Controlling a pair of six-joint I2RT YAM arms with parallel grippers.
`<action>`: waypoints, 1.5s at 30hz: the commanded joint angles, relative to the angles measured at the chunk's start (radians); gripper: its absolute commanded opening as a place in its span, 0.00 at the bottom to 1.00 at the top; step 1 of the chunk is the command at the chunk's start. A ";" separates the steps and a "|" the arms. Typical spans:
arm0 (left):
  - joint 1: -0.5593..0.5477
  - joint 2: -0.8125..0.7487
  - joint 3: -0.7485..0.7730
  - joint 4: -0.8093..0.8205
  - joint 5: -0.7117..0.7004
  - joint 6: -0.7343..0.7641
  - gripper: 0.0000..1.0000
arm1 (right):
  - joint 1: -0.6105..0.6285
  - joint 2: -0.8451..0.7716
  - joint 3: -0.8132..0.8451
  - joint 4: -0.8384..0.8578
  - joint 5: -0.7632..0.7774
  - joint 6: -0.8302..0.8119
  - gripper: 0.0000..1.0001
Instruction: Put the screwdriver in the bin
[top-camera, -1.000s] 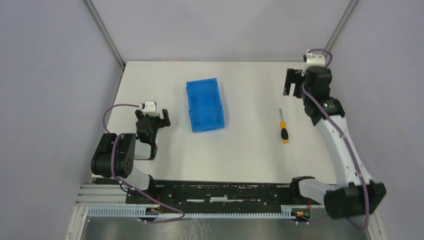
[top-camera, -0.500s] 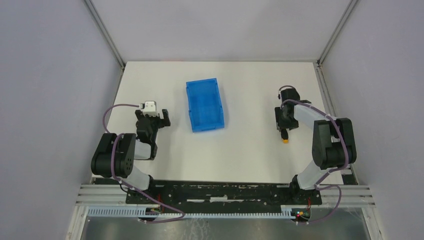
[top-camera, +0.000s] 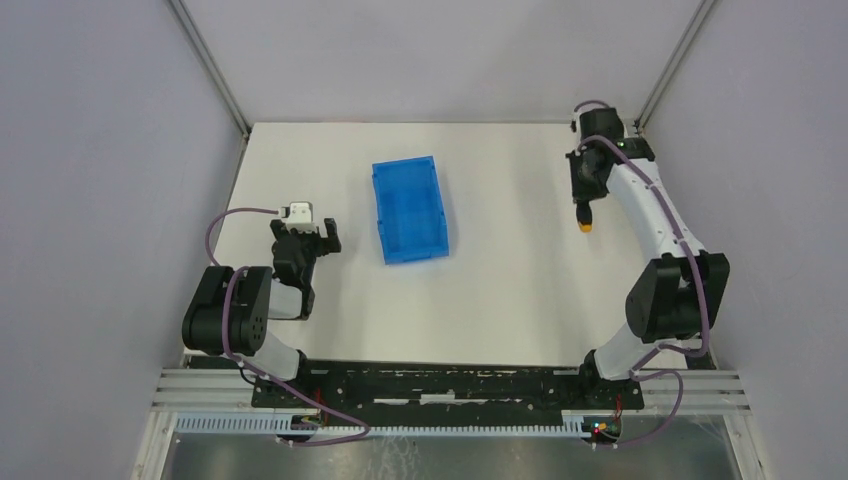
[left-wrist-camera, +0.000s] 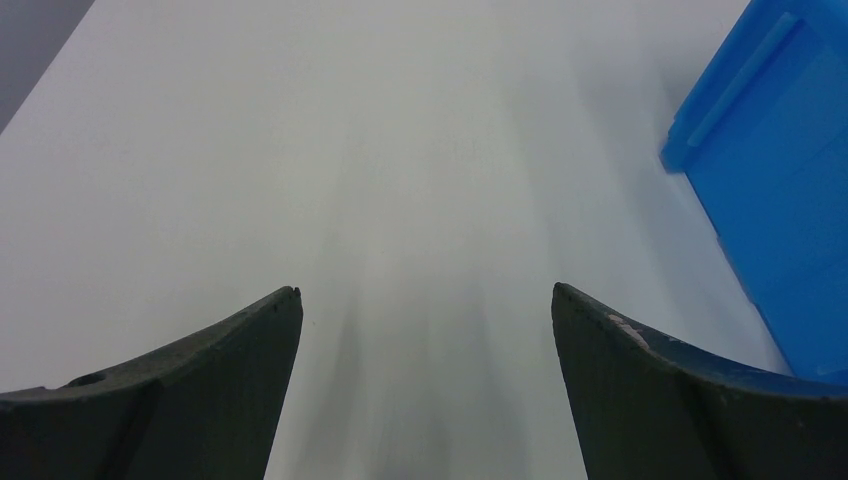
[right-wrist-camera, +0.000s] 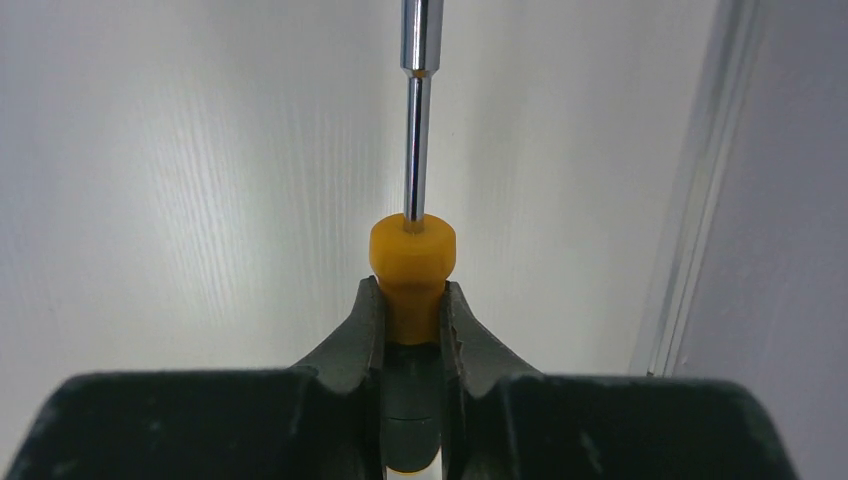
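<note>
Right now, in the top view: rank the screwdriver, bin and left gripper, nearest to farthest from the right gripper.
1. screwdriver: clamped in the right gripper, far right corner.
2. bin: centre, off to its left.
3. left gripper: open, beyond the bin on the left side.

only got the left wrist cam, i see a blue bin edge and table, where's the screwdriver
Observer: In the right gripper. Its jaws are shut on the orange handle of the screwdriver, and the shaft sticks out ahead.
Operator: is it over the bin
Observer: No. From the top camera it hangs near the far right corner of the table, well to the right of the bin.
Operator: anything in the bin already
Observer: Nothing that the top camera shows; its floor looks bare.
</note>
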 joint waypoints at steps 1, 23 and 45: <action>0.005 -0.014 0.006 0.023 0.004 -0.032 1.00 | -0.003 -0.071 0.198 -0.214 0.065 0.021 0.00; 0.005 -0.014 0.006 0.023 0.005 -0.032 1.00 | 0.722 0.326 0.449 0.478 0.129 0.149 0.00; 0.005 -0.014 0.006 0.023 0.004 -0.032 1.00 | 0.782 0.551 0.520 0.388 0.188 0.167 0.65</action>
